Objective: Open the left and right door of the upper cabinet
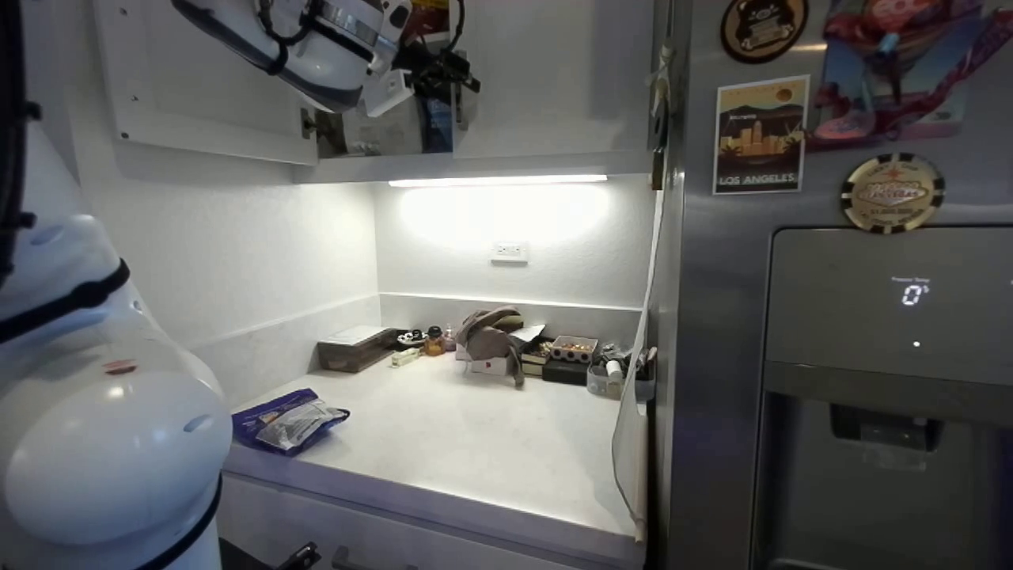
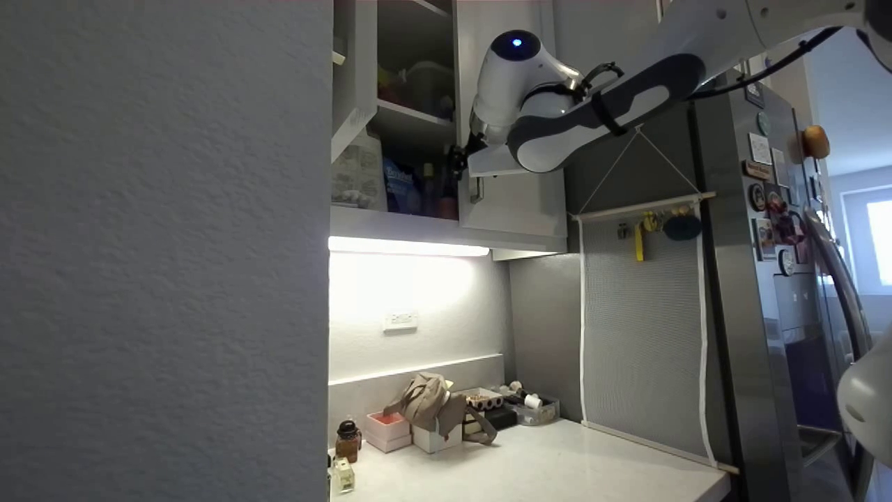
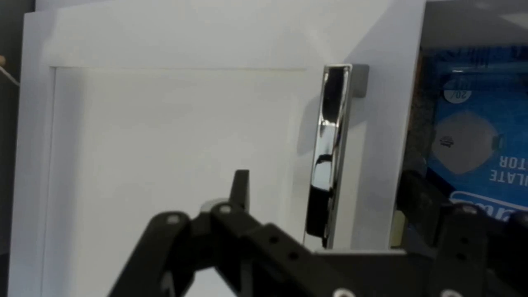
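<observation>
The upper cabinet (image 1: pixel 380 168) shows in both exterior views, here by its lower rim (image 2: pixel 390 222). Its white left door (image 1: pixel 206 87) stands swung open, also in an exterior view (image 2: pixel 357 77), baring the shelves. The white right door (image 1: pixel 554 79) looks shut; it also shows in an exterior view (image 2: pixel 519 209) and the wrist view (image 3: pixel 177 144). A shiny metal bar handle (image 3: pixel 330 136) is on its inner edge. My gripper (image 3: pixel 328 194) is open, one finger on the door-panel side of the handle, the other past the door's edge. It is at that edge in both exterior views (image 1: pixel 457 83) (image 2: pixel 458 162).
A blue packet (image 3: pixel 474 123) is inside the cabinet close to one finger. Below are a light strip (image 1: pixel 498 182) and a white counter (image 1: pixel 443 427) with a purple bag (image 1: pixel 273 423) and small items at the back. A grey fridge (image 1: pixel 724 317) stands beside the right door.
</observation>
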Tool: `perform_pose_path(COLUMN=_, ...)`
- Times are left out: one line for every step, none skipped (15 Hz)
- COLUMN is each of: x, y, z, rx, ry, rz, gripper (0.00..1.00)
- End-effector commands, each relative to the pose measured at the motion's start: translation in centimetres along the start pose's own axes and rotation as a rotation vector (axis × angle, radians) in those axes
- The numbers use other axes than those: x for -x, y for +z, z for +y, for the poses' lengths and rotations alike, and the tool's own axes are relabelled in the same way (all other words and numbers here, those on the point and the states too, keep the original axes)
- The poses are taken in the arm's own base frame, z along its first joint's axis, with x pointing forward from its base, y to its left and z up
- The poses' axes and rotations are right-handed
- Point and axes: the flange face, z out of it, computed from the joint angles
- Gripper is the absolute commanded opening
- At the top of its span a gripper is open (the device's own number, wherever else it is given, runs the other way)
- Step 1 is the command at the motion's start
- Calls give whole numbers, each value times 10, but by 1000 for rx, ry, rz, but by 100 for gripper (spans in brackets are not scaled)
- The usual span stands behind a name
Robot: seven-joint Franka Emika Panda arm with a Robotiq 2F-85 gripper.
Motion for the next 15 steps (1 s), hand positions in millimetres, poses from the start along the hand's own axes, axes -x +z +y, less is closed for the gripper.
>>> perform_pose_path(x=-8, y=1, z=-3, rx=5, ry=18, rz=3, gripper=68)
perform_pose_path(x=-8, y=-1, z=-4, rx=-3, ry=16, rz=-4, gripper=88)
perform_pose_path(x=-8, y=-3, z=-4, rx=-7, ry=16, rz=-8, gripper=89)
perform_pose_path(x=-8, y=-4, z=-3, rx=-5, ry=17, rz=-11, gripper=94)
perform_pose_path(x=-9, y=-4, z=-1, rx=-7, ry=18, rz=-16, gripper=98)
perform_pose_path(x=-10, y=-6, z=0, rx=-8, ry=19, rz=-20, gripper=100)
perform_pose_path(x=-10, y=-7, z=2, rx=-9, ry=22, rz=-19, gripper=100)
perform_pose_path(x=-10, y=-8, z=3, rx=-14, ry=23, rz=-21, gripper=100)
perform_pose_path(x=-11, y=-10, z=4, rx=-16, ry=25, rz=-20, gripper=100)
perform_pose_path(x=-11, y=-12, z=5, rx=-22, ry=25, rz=-22, gripper=100)
perform_pose_path(x=-12, y=-13, z=6, rx=-24, ry=27, rz=-22, gripper=100)
perform_pose_path(x=-12, y=-14, z=7, rx=-25, ry=28, rz=-20, gripper=100)
perform_pose_path(x=-13, y=-16, z=7, rx=-25, ry=29, rz=-19, gripper=100)
perform_pose_path(x=-13, y=-17, z=8, rx=-24, ry=29, rz=-19, gripper=100)
perform_pose_path(x=-13, y=-18, z=9, rx=-23, ry=29, rz=-17, gripper=100)
